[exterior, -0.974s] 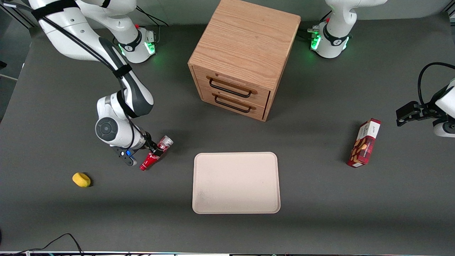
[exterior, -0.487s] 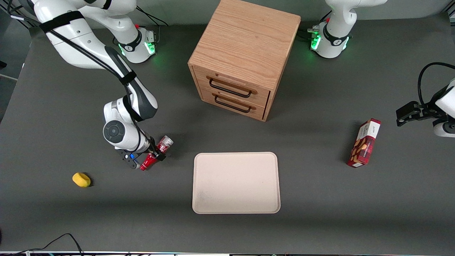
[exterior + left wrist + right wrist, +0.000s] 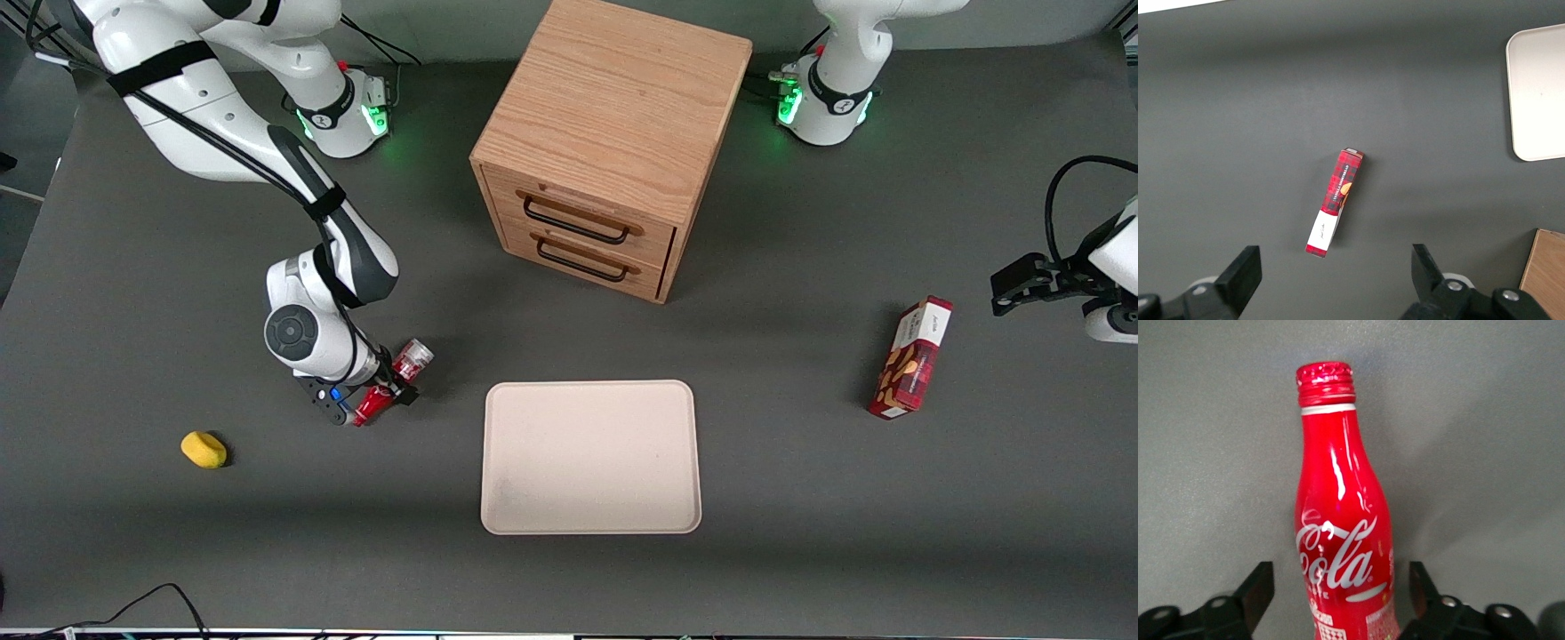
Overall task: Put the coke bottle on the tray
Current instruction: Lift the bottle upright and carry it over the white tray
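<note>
Two fingers (image 3: 1257,590): spread either side of the coke bottle (image 3: 1341,540), not clamped.
Hand (image 3: 384,388): low over the bottle, beside the tray (image 3: 590,457).

bottle (image 3: 1341,540): glossy red, white script logo, red ribbed cap, white ring under it
end effector (image 3: 1338,600): black fingers either side of the bottle, gaps showing
tray (image 3: 590,457): plain cream
box (image 3: 910,358): red plaid, white end
desk (image 3: 800,498): dark grey
</note>
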You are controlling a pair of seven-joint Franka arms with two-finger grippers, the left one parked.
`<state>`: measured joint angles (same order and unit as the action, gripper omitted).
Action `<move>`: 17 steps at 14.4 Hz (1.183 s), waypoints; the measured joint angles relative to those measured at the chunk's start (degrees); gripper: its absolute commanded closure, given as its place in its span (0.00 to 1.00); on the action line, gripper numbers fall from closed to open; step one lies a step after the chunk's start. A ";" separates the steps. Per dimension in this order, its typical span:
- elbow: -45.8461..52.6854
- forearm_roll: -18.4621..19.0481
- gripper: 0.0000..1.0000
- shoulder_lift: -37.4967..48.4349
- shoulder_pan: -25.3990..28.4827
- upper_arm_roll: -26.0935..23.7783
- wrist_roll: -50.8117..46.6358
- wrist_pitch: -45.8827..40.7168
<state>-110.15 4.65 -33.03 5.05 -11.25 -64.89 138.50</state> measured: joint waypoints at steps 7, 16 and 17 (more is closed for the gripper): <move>0.20 0.93 1.00 -0.30 0.02 0.04 0.00 0.87; 21.09 7.18 1.00 4.16 6.88 -1.16 7.87 -22.73; 23.28 6.90 1.00 4.29 7.40 -1.24 12.77 -23.67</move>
<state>-86.87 11.55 -28.74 12.46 -12.49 -52.12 114.83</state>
